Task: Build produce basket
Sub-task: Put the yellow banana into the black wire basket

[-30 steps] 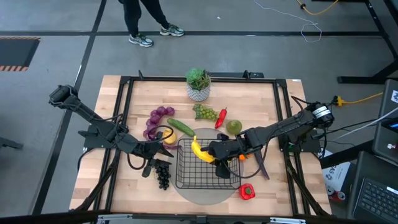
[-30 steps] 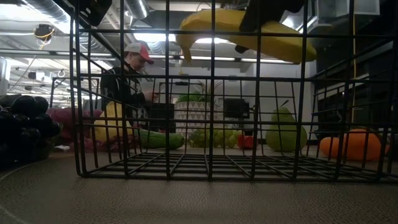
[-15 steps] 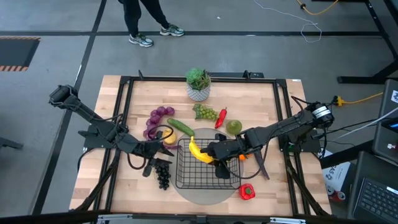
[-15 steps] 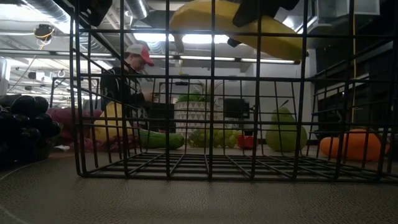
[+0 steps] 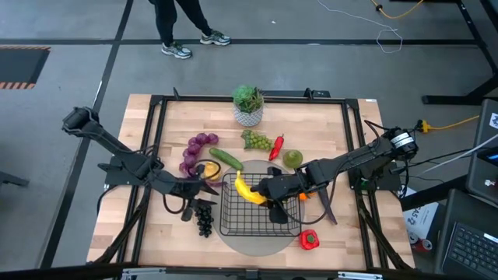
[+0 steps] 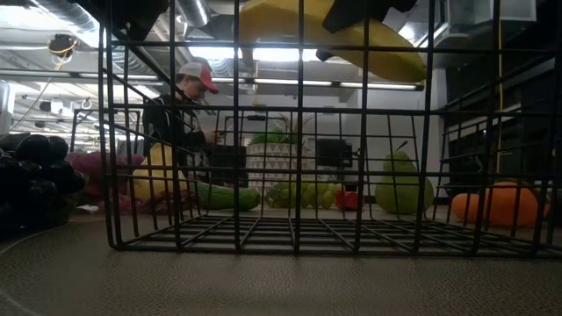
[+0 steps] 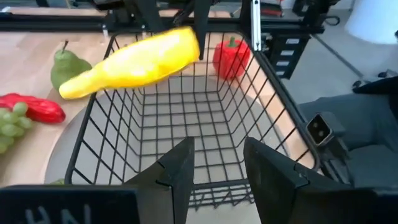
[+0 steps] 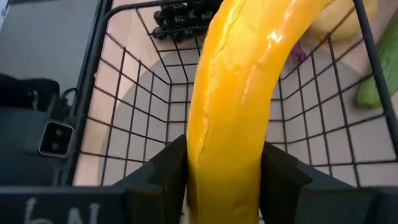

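The black wire basket (image 5: 261, 208) stands on a round grey mat near the table's front. A yellow banana (image 5: 247, 189) hangs over the basket's far left corner, with my right gripper (image 5: 268, 196) shut on it. In the low view the banana (image 6: 342, 39) shows above the basket's rim (image 6: 299, 48). My left gripper (image 7: 217, 174) stands open just outside the basket's left wall (image 7: 205, 193), pointing into it, nothing between its fingers. In the high view my left gripper (image 5: 204, 189) is beside the black grapes (image 5: 204, 220). My right gripper pinches the banana between its two fingers (image 8: 168, 174) at the end nearest the right arm (image 8: 221, 168). The fingers come from the table's right, slanting down, and the banana runs on ahead of them. It is lifted clear above the basket, its free end (image 7: 71, 90) higher.
Behind the basket lie a cucumber (image 5: 227, 159), purple grapes (image 5: 198, 148), green grapes (image 5: 257, 141), a red chili (image 5: 276, 148) and a green pear (image 5: 292, 159). A potted plant (image 5: 247, 105) stands at the far edge, a red bell pepper (image 5: 309, 239) near the front right.
My right gripper has rolled a little at the wrist while staying in place. The banana has swung slightly higher above the basket's rim and remains held.
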